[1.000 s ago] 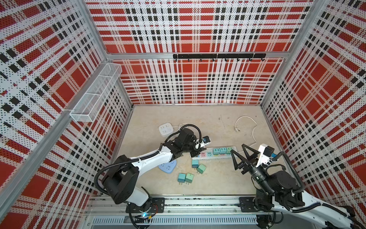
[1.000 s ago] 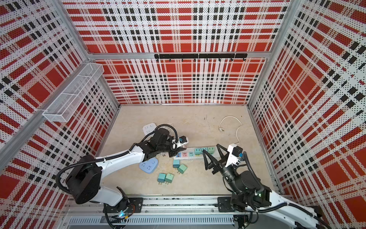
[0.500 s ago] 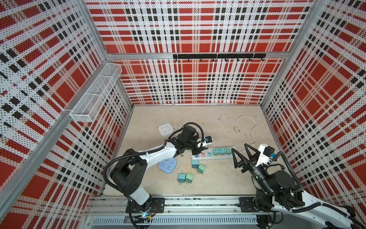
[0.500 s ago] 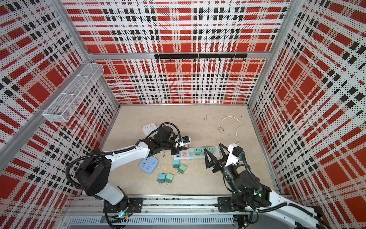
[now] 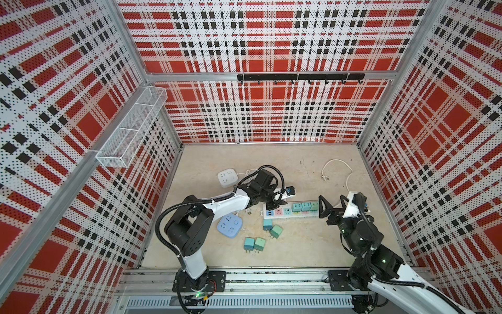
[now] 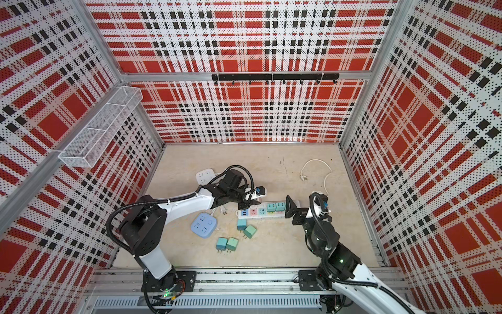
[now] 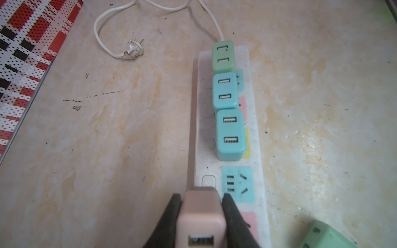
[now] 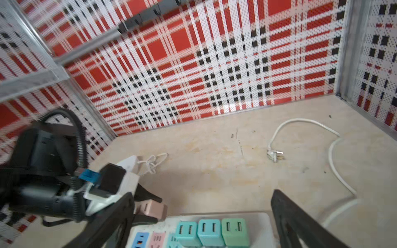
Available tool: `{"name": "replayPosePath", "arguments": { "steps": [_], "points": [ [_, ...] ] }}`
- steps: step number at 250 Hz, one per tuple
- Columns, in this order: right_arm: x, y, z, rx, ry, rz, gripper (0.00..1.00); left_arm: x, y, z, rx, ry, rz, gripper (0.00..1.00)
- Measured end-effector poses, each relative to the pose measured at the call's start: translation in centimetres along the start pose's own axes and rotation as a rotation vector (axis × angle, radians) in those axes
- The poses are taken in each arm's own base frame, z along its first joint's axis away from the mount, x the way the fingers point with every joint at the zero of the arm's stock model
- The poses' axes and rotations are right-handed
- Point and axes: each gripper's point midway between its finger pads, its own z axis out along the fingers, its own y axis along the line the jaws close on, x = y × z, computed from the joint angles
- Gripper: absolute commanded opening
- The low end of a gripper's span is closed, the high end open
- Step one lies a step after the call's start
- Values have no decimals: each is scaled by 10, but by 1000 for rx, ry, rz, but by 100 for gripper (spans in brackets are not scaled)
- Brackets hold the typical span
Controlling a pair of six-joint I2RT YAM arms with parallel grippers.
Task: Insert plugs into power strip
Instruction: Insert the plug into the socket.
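there, left tool [image 7: 202, 198] clamps the pink plug [image 7: 200, 216].

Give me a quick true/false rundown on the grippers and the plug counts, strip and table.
1. The left gripper is shut on the pink plug. True.
2. Five plugs sit in the power strip. False: only three seated plugs, two teal and one green.
3. The right gripper holds a plug. False: it is open and empty.
4. Four loose plugs lie on the table. True.
5. The pink plug is seated in a socket. False: it is in the left gripper, not in any socket.
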Motion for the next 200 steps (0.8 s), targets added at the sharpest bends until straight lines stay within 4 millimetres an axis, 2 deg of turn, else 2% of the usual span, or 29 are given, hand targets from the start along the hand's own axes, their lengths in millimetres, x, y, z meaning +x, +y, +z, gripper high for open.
{"name": "replayPosePath", "arguments": {
  "steps": [25,54,99,120,144,175,200],
  "points": [
    [24,-16,14,62,59,-34,100,1,0,4,18,8,-1,0],
    [40,-26,18,96,82,-69,100,1,-3,4,29,15,8,0],
    [30,-45,21,191,32,-97,100,0,-22,9,73,46,31,0],
    [26,-61,21,258,8,-96,100,-1,-31,12,94,56,49,0],
    [30,-79,23,327,9,-92,100,-2,-40,13,114,69,58,0],
    [42,-100,26,397,45,-93,100,-8,-35,13,112,70,60,0],
    [49,-105,29,415,67,-90,100,-14,-30,14,105,64,64,0]
  ]
}}
